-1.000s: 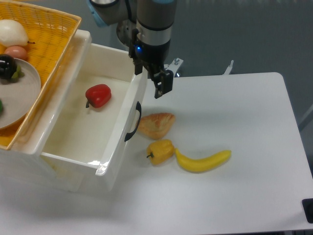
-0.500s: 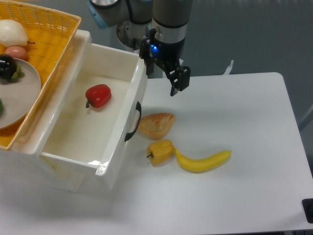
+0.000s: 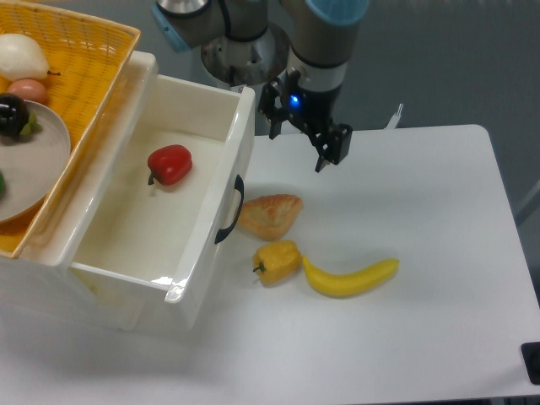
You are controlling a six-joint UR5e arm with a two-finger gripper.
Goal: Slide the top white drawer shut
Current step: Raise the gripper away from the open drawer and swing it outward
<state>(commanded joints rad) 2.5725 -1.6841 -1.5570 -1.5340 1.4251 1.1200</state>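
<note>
The yellow basket [image 3: 93,63] and its grey plate [image 3: 34,164] run off the frame at 9 o'clock, the arm [image 3: 325,34] is cut off at 12, and a dark object [image 3: 532,361] is clipped at 4.

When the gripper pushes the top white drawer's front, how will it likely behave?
The top white drawer looks like rigid glossy plastic, so it should probably slide without flexing. The gloss may let fingers slip. It holds only a red pepper, so likely light; the pepper might shift. The gripper is beside it, not touching.
</note>
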